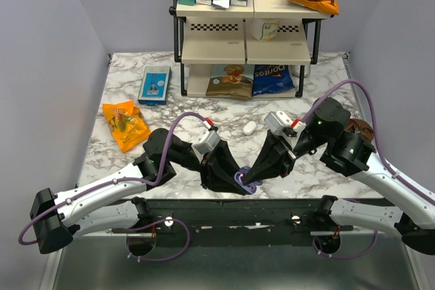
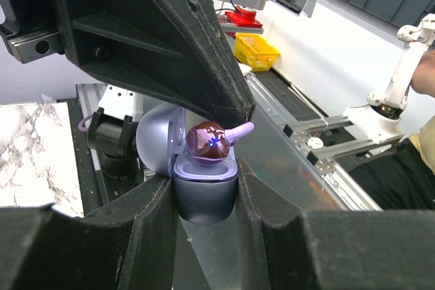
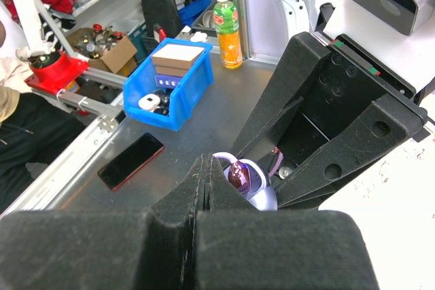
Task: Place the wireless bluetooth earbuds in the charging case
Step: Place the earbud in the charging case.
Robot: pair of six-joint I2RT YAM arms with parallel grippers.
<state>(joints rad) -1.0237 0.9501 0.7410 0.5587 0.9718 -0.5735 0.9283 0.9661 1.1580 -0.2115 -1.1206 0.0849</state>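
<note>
At the table's near edge, my left gripper (image 1: 237, 183) is shut on the charging case (image 2: 202, 198), a round lavender-blue case held upright between its fingers (image 2: 146, 232). The lid (image 2: 155, 142) stands open to the left. One glossy purple earbud (image 2: 208, 142) with a blue light sits in the case's pale mouth, its lavender ring tip (image 2: 240, 129) pointing right. My right gripper (image 3: 206, 166) comes in from above, its jaws pressed together close to that ring tip (image 3: 226, 159). The earbud (image 3: 238, 176) and the case (image 3: 264, 198) lie just beyond its fingertips.
A white oval case (image 1: 249, 128) lies mid-table. An orange snack bag (image 1: 124, 124) and a blue box (image 1: 154, 85) lie at the left. A three-tier rack (image 1: 245, 35) with boxes and chip bags stands at the back. A brown object (image 1: 361, 128) sits behind the right arm.
</note>
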